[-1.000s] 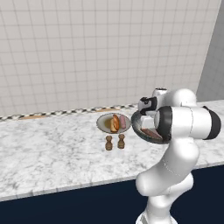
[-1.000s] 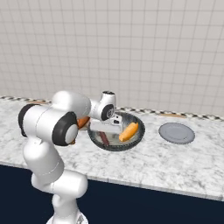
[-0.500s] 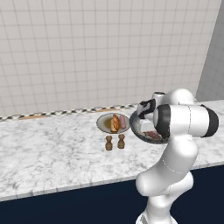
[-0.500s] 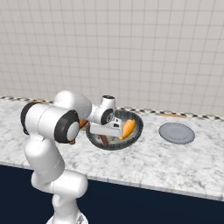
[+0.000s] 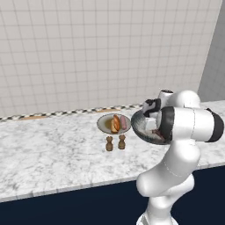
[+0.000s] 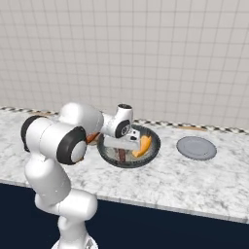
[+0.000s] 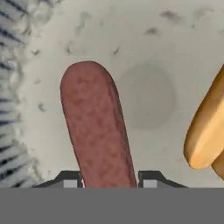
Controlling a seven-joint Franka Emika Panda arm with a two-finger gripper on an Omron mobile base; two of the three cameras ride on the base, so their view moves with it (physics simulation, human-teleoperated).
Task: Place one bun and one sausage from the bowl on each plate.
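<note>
Claw is down inside the bowl, at centre of the right base view. In the hand view its two dark fingertips stand apart at the bottom edge, one on each side of the sausage; jaws closed in on the meat, a tip against each side.

Step in hand, as judged: taking the sausage from the bowl. To do it well, hold squarely across the sausage's narrow width, keep the grip near the end now between the tips, and lift straight up before travelling, so the bun at the right edge of the hand view is not dragged.

Orientation: the sausage lies flat on the bowl's pale speckled floor. In the hand view its long axis runs from bottom centre up towards upper left, the rounded far end pointing to the upper left of frame. The bun sits apart from it, to the right.

One plate, centre of the left base view, already carries a bun and a sausage. The second plate, at right of the right base view, is bare. Both rest on the marble bench
</note>
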